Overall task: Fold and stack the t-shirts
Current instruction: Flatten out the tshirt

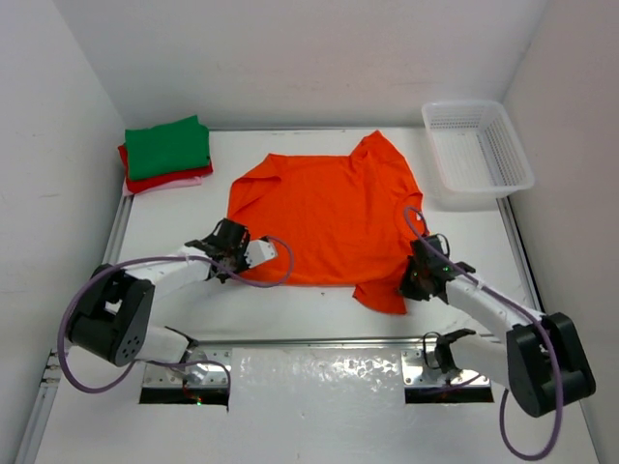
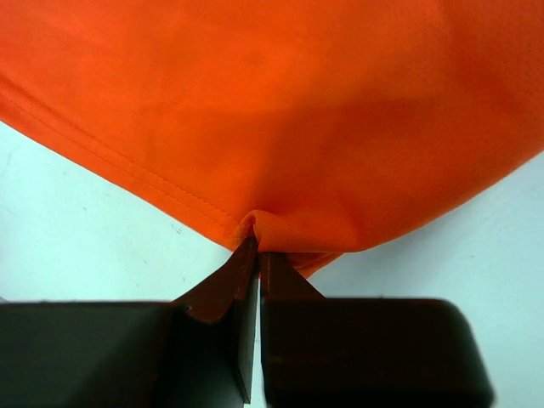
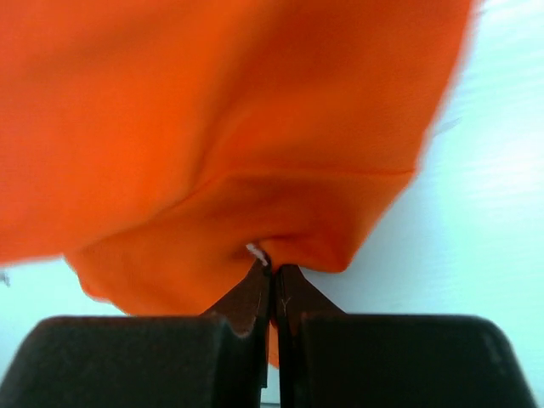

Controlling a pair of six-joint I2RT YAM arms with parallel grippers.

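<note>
Pinching cloth on both sides. Left tool [image 2: 257, 246]: jaws closed tight on the hemmed edge of the orange t-shirt [image 1: 324, 217], with a small pucker of fabric caught at the tips. Right tool [image 3: 274, 270]: also clamped shut, on a bunched fold of the same shirt.

Top view: the left tool sits at the shirt's 8 o'clock edge and the right tool at its 4 o'clock edge, just beside a flap sticking out at 5 o'clock. The shirt lies spread and wrinkled in the middle of the bench [image 1: 164, 217].

Stack at 10 o'clock from it, far left corner: green t-shirt [image 1: 169, 145] on top, red t-shirt [image 1: 164, 179] under it, and a sliver of pink t-shirt [image 1: 184, 184] at the bottom.

White mesh basket [image 1: 484, 188] at 2 o'clock, far right corner, not touching the shirt.
</note>
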